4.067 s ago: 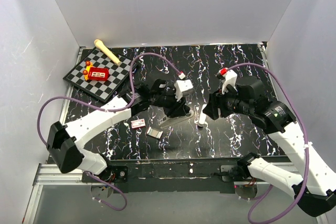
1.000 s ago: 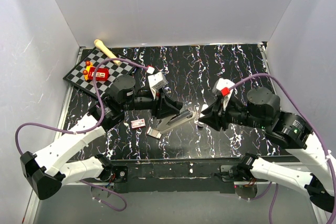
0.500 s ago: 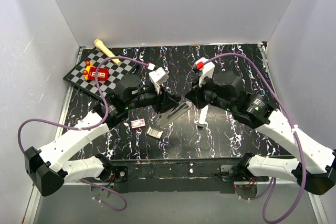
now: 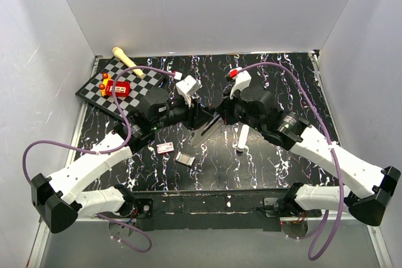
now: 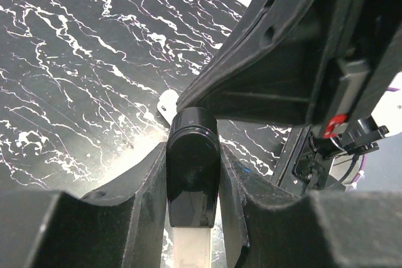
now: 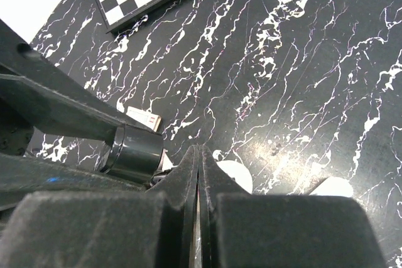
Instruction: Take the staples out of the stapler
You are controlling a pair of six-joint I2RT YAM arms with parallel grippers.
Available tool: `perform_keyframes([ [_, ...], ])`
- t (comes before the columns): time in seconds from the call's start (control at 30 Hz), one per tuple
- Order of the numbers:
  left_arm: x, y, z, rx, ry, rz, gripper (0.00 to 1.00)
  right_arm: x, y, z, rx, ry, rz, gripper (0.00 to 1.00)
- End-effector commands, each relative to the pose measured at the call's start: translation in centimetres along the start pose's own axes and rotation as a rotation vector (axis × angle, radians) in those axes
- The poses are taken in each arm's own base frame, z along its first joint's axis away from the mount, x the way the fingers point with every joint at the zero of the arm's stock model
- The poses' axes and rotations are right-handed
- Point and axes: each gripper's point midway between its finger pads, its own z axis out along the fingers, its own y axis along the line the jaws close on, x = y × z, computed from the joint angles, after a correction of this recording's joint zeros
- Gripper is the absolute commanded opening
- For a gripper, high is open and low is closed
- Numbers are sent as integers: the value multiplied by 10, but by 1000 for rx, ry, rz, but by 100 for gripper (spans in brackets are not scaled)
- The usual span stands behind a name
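stapler point(image 4: 206, 131) mid-table, chessboard point(image 4: 135, 95) far left, white stick point(image 4: 242, 137) seemingly just right

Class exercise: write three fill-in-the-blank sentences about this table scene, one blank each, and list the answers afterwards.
1. The left gripper has its jaws shut on the dark end of the ____.
2. The red object lies on the ____ at the table's far left corner.
3. The white stick lies on the table nearer the ____ arm.

Answers: stapler; chessboard; right.
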Motion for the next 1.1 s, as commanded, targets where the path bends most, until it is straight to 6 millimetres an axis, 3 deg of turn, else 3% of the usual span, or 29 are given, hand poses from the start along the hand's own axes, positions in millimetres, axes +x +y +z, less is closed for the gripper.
perform_keyframes([
  [0.0,-41,-5,-5,2,-142,10,0,-12,8,12,-21,-68,43,1],
  [0.17,-46,-2,-4,-14,-167,1,0,2,10,24,-32,-37,58,1],
  [0.43,-70,1,-14,-60,-257,-20,0,38,-5,36,11,-6,91,1],
  [0.7,-95,19,-25,-179,-378,-75,0,68,-17,46,26,-15,128,1],
  [1.07,-95,41,-6,-256,-419,-124,0,88,3,71,-103,-57,222,1],
])
